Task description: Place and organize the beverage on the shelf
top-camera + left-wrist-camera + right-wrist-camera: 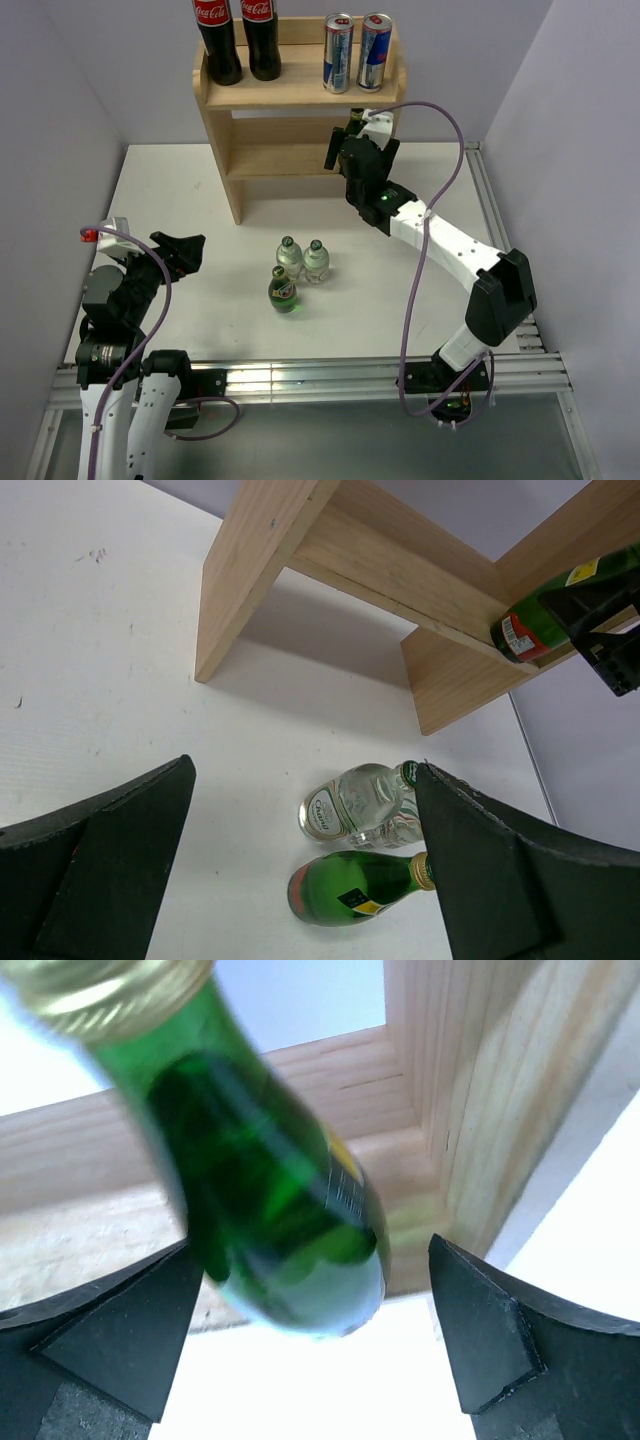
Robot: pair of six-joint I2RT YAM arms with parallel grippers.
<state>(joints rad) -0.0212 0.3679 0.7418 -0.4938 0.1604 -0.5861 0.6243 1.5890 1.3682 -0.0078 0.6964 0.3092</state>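
Looking at this one, the right gripper [315,1250] is poked in under the top board of the shelf [300,95]. Its jaws are spread wide with a green bottle [270,1190] between them. In its wrist view there's daylight between the glass and the finger on the right of the frame, so it isn't squeezing anything. My guess is the bottle's weight is on the lower tier, tucked into the corner by the side panel. Makes sense to me: the top tier is pretty much taken by two cola bottles [218,45] at upper left and the two cans [338,55] beside them, so the short stuff goes underneath.

The left gripper [188,252] hangs wide open over the table [180,190] at lower left of the overhead view, holding nothing.

Not shelved yet are two clear bottles [289,258] side by side mid-frame and a second green bottle [283,290] just in front, touching or nearly so. That tight cluster is the awkward bit, I reckon, since fingers going round one could knock its neighbour. There's also not much headroom under the top board for the right arm.
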